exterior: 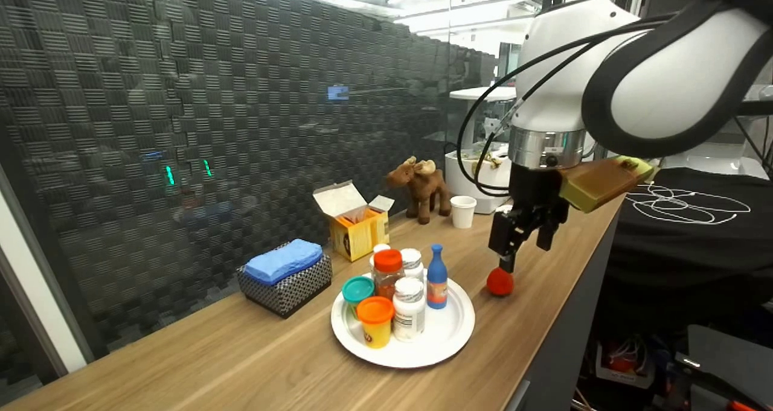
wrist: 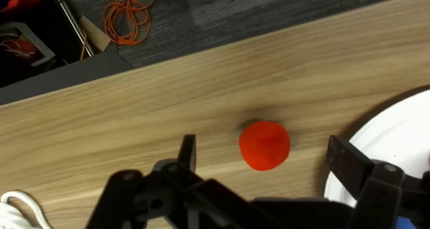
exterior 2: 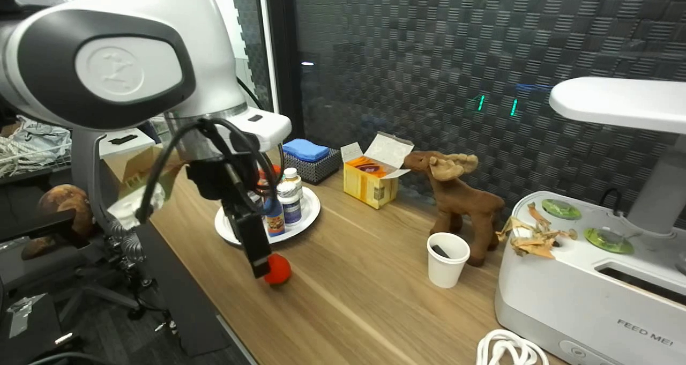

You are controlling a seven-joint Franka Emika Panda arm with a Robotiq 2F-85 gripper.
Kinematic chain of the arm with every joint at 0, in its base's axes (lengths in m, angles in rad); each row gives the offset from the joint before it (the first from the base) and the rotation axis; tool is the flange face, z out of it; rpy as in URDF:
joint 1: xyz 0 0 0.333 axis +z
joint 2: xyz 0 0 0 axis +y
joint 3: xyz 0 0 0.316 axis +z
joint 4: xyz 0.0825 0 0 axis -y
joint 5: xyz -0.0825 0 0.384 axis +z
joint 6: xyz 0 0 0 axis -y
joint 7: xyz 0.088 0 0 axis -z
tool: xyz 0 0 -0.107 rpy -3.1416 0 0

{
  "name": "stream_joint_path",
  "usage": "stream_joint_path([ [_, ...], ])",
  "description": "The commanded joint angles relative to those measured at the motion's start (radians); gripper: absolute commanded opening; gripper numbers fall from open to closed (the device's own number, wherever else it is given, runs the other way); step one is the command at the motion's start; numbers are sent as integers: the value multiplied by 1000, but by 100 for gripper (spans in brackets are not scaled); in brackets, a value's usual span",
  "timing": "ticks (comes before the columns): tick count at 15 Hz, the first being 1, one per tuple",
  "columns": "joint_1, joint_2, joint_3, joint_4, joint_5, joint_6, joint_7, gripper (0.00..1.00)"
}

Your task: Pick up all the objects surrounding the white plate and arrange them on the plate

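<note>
The counter (exterior: 241,366) supports the plate (exterior: 447,334). The gripper (wrist: 261,145) is above the counter, fingers spread apart. The blue bottle (exterior: 436,285), red-capped jar (exterior: 387,283), white bottles (exterior: 409,315) and two tubs (exterior: 377,334) stand on the plate. The red object (exterior: 500,283) rests on the counter near the plate, between the fingers in the wrist view.

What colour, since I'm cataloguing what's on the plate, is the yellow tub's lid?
Orange; the lid shows best in an exterior view.

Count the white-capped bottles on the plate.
3. In an exterior view: the front bottle, beside the yellow tub; the middle bottle, farther back; and the far bottle, mostly behind the red-lidded jar. Others may be hidden.
</note>
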Motion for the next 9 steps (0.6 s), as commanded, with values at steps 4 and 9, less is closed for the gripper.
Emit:
stream_joint_path([
  [4,-119,160,86,118,225,-11,-433,100],
  [9,-162,219,138,174,297,-30,-568,100],
])
